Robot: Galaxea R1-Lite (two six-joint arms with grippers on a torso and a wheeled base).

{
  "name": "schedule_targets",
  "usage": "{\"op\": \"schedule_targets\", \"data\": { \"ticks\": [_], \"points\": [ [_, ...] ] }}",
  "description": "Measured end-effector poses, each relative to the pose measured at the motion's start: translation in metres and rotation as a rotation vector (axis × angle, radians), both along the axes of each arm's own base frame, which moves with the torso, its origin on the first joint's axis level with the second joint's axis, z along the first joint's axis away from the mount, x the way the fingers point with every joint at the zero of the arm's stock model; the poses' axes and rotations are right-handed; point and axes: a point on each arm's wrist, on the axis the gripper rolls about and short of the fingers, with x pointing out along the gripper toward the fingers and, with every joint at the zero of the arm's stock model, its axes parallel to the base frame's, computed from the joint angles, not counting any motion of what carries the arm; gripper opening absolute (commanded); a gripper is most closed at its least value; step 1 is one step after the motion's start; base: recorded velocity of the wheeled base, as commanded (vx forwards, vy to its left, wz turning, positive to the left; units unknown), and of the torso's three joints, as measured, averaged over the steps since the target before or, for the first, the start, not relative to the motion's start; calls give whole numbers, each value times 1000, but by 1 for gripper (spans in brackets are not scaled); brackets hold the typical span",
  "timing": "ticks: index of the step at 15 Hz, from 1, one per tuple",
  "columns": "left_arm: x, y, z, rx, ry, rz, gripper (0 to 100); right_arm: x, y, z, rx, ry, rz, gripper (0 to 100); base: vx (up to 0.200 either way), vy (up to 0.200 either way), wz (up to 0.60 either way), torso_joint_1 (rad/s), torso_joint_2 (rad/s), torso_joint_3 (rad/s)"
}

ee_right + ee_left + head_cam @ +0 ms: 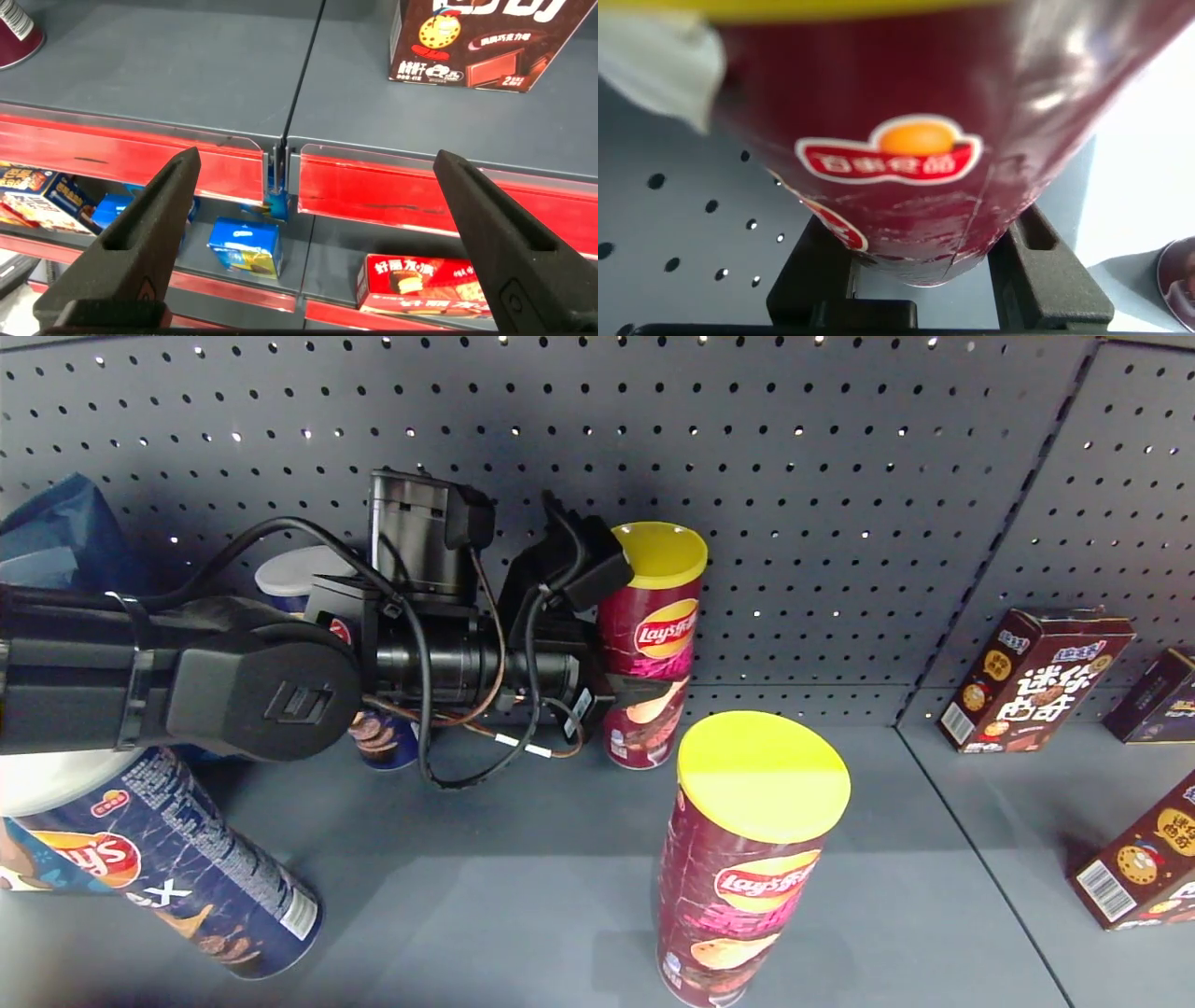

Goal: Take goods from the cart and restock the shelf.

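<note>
The left claw (618, 633) is clamped across the middle of a maroon chip can (661, 627) with a yellow lid. It holds the can upright just behind the front can (747, 859), a matching yellow-lidded one, and slightly to that can's left, near it but apart, with the pegboard (840, 476) close at its back. The held can's base looks to be at or just above the shelf (485, 859), but I cannot tell whether it touches. The step in hand seems to be setting this can down in the back row and letting go. To do it well, the can should stay vertical and go down until the base sits flat. The fingers should then part only a little, so neither one nudges the can over. The withdrawal probably wants to run back along the arm's own line, away from the front can. It also needs care for the white-lidded can (294, 574) behind and well to the left of the front can, partly hidden by the arm, and for the blue can (187, 859) far to the left. Brown boxes (1032, 681) stand to the right of the front can, past the shelf divider. The right claw (318, 159) waits with its fingers spread wide and nothing between them, out before the shelf lip, lower than the front can and to its right.
</note>
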Motion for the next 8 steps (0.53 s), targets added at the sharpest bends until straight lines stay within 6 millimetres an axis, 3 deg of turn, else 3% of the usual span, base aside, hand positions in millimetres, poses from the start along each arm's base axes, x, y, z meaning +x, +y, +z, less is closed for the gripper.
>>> {"op": "schedule_targets", "data": {
  "ticks": [8],
  "points": [
    [5, -3, -9, 11, 17, 1, 0, 0, 0, 0, 0, 0, -1, 100, 0, 0, 0, 0, 0, 0]
  ]
}}
